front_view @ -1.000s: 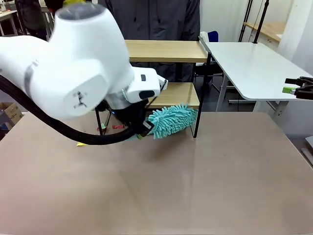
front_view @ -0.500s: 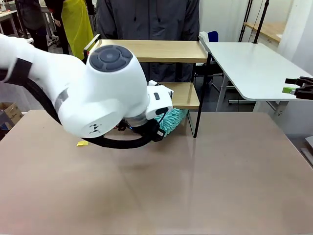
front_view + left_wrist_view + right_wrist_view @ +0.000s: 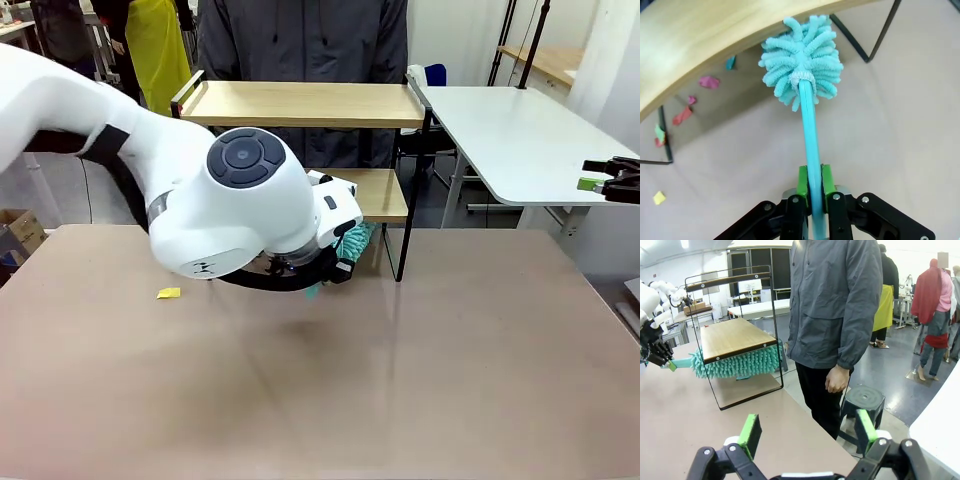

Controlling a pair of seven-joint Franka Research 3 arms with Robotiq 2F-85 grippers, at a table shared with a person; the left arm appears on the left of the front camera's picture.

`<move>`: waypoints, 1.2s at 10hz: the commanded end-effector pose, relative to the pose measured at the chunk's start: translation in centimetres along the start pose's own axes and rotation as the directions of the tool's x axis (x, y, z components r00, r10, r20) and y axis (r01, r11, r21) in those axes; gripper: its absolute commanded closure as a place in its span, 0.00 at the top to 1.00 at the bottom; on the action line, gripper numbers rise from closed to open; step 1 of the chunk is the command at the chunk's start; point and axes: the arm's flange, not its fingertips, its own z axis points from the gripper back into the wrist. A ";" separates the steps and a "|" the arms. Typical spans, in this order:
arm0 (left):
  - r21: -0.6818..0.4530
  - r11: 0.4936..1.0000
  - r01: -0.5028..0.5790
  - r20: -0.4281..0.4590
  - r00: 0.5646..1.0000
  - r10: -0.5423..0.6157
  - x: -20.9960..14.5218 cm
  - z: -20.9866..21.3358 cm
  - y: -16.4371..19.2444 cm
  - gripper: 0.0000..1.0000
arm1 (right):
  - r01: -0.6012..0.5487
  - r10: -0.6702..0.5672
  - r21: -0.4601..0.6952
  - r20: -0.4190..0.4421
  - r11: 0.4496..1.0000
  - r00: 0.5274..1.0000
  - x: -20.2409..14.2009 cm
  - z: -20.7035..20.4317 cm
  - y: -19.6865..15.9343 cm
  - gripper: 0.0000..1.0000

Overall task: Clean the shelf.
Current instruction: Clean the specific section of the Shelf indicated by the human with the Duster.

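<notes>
Now we've got the duster [image 3: 802,60] further in under the lower board of the shelf [image 3: 300,103]; left gripper [image 3: 813,176] stays clamped on its handle, right gripper [image 3: 808,432] spread wide.

The left arm [image 3: 230,200], upper left of the front view, is showing a rounded white shell, a grey round cap and a black cable looping beneath. The left jaws and right jaws are showing black links, silver screws and green pads [image 3: 802,181].

Bright, even light leaves soft shadows on the table [image 3: 480,380] (faint sheen), and wrist views bow at edges.
</notes>
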 end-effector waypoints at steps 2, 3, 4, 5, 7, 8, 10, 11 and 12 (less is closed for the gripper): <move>-0.040 0.998 -0.054 0.002 0.999 0.054 -0.5 -4.6 -3.2 0.13 | 0.015 -0.015 -0.005 -0.005 1.000 1.000 0.5 -0.1 0.1 1.00; -0.045 0.997 -0.065 -0.003 0.998 0.065 -0.7 -4.7 -3.4 0.13 | 0.015 -0.015 -0.005 -0.005 1.000 1.000 0.5 -0.1 0.1 1.00; -0.030 0.996 -0.087 -0.018 0.996 0.086 -0.8 -4.9 -3.2 0.13 | 0.015 -0.015 -0.005 -0.005 1.000 1.000 0.5 -0.1 0.1 1.00; -0.020 0.995 -0.100 -0.026 0.995 0.099 -0.8 -5.1 -3.3 0.13 | 0.015 -0.015 -0.005 -0.005 1.000 1.000 0.5 -0.1 0.1 1.00; -0.045 0.997 -0.063 -0.056 0.997 0.060 -1.0 -4.5 -2.9 0.13 | 0.015 -0.015 -0.005 -0.005 1.000 1.000 0.5 -0.1 0.1 1.00; -0.045 0.997 -0.063 -0.056 0.997 0.060 -1.0 -4.5 -2.9 0.13 | 0.015 -0.015 -0.005 -0.005 1.000 1.000 0.5 -0.1 0.1 1.00; 0.025 0.997 -0.074 -0.090 0.993 0.076 -1.1 -4.9 -2.3 0.13 | 0.015 -0.015 -0.005 -0.005 1.000 1.000 0.5 -0.1 0.1 1.00; 0.056 0.994 -0.091 -0.098 0.991 0.096 -1.4 -4.7 -1.8 0.13 | 0.015 -0.015 -0.005 -0.005 1.000 1.000 0.5 -0.1 0.1 1.00; 0.081 0.990 -0.116 -0.101 0.987 0.124 -1.9 -4.3 -0.8 0.13 | 0.015 -0.015 -0.005 -0.005 1.000 1.000 0.5 -0.1 0.1 1.00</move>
